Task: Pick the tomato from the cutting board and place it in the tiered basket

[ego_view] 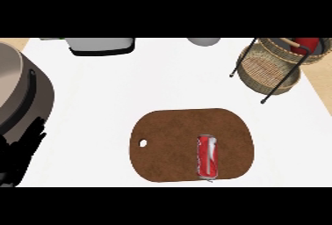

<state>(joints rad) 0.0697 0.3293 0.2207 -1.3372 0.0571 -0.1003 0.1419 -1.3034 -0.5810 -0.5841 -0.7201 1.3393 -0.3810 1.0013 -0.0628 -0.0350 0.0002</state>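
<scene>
Left hand (pixel 19 154) dark at your lower-left edge, open or closed you can't tell | right hand out of sight | red can (pixel 208 156) lying on cutting board (pixel 162 145) | tomato (pixel 310 44) sits in top tier of tiered basket (pixel 266 72), far right.

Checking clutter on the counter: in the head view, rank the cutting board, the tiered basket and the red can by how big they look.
1. Cutting board
2. Tiered basket, partly cropped at the top
3. Red can

Edges cropping several items
Tiered basket (pixel 269 66) top and red thing (pixel 310 44) in it running past the top; left hand (pixel 16 154) showing only as dark fingers, pose unclear.
</scene>
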